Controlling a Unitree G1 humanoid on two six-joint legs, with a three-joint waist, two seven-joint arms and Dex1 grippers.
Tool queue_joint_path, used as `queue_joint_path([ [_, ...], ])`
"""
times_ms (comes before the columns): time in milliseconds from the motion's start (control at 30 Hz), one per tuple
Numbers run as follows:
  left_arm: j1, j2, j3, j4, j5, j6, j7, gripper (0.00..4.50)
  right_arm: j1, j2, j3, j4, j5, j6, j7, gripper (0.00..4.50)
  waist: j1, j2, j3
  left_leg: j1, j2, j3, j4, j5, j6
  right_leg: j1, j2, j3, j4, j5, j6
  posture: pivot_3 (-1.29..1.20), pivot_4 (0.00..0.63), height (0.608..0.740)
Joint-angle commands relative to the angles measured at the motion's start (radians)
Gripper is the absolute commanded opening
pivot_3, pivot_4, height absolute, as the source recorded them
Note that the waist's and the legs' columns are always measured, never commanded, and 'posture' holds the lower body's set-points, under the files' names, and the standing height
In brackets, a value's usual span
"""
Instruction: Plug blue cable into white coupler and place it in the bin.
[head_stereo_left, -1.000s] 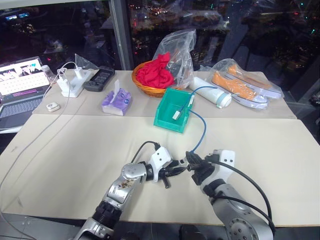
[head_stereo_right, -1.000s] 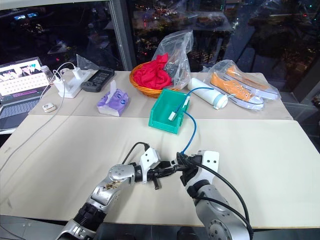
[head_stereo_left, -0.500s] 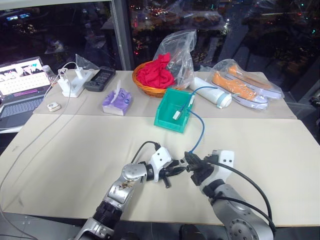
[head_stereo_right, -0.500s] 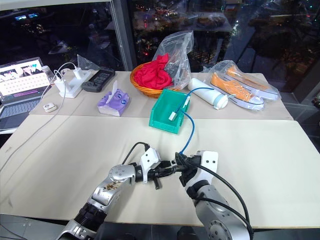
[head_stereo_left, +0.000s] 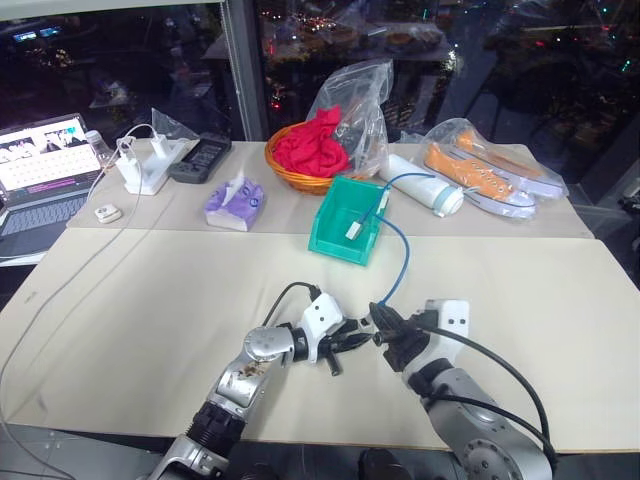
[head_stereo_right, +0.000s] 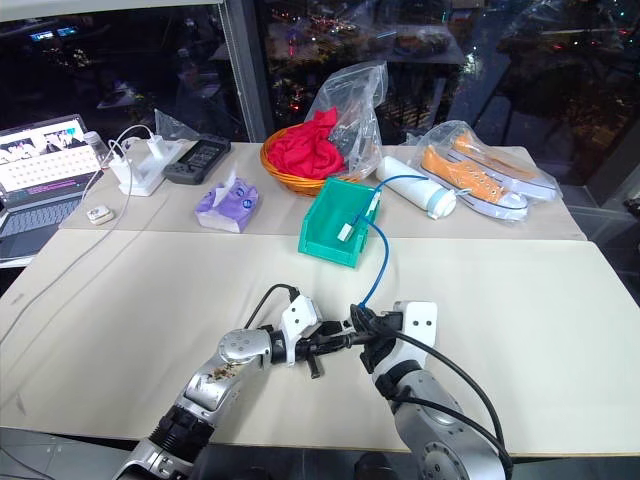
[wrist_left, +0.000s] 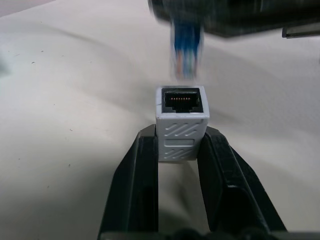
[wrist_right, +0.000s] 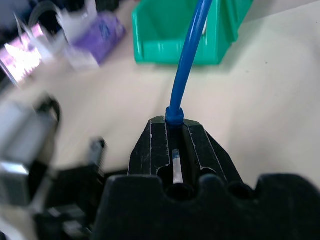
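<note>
Blue cable (head_stereo_left: 397, 262) is running from the teal bin (head_stereo_left: 347, 222) at the back of the near table (head_stereo_left: 150, 290) down to my right gripper (wrist_right: 172, 131), whose jaws are pressed tight on the cable right behind its plug. In the right wrist view the cable is rising out from between the closed fingers (wrist_right: 199, 145) and heading toward the bin. The far end of the cable is lying over the bin's rim beside a small white piece inside it.

My left gripper (wrist_left: 181, 150) is pinching the white coupler (wrist_left: 181, 120) by its sides, narrow but not fully closed, with the coupler's open socket facing away from the wrist. In the left wrist view the blue plug (wrist_left: 186, 47) is hanging just beyond that socket, close to it but apart, not inserted. I am seeing both grippers meeting tip to tip near the front edge of the table, the left one (head_stereo_left: 350, 341) pointing across toward the right one (head_stereo_left: 385, 327).

Behind the bin a wicker basket (head_stereo_left: 300, 172) with a red cloth is sitting, with a purple tissue pack (head_stereo_left: 234, 201) to its left and a laptop (head_stereo_left: 40, 165) at the far left.
</note>
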Motion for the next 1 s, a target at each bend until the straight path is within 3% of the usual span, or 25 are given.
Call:
queue_joint_path([
  [33, -0.007, 0.000, 0.003, -0.003, -0.004, -0.003, 0.000, 0.63, 0.013, 0.001, 0.040, 0.000, -0.022, -0.045, 0.007, 0.00, -0.001, 0.000, 0.000, 0.000, 0.000, 0.000, 0.000, 0.000, 0.000, 0.000, 0.000, 0.000, 0.000, 0.000, 0.000, 0.00, 0.150, 0.722],
  [633, 0.001, 0.008, 0.003, -0.016, -0.005, -0.002, 0.004, 0.63, 0.018, -0.033, 0.066, 0.061, -0.099, -0.075, -0.015, 0.00, -0.007, 0.000, 0.000, 0.000, 0.000, 0.000, 0.002, 0.000, 0.000, 0.001, 0.000, 0.000, 0.002, 0.000, 0.000, 0.00, 0.150, 0.722],
  [1000, 0.010, 0.023, 0.019, -0.048, -0.024, 0.024, 0.004, 0.63, 0.005, -0.177, 0.236, 0.153, -0.338, -0.156, -0.002, 0.00, -0.019, 0.000, 0.000, 0.003, 0.000, 0.000, 0.003, 0.000, 0.000, 0.004, 0.000, 0.000, 0.003, 0.000, 0.000, 0.00, 0.150, 0.722],
])
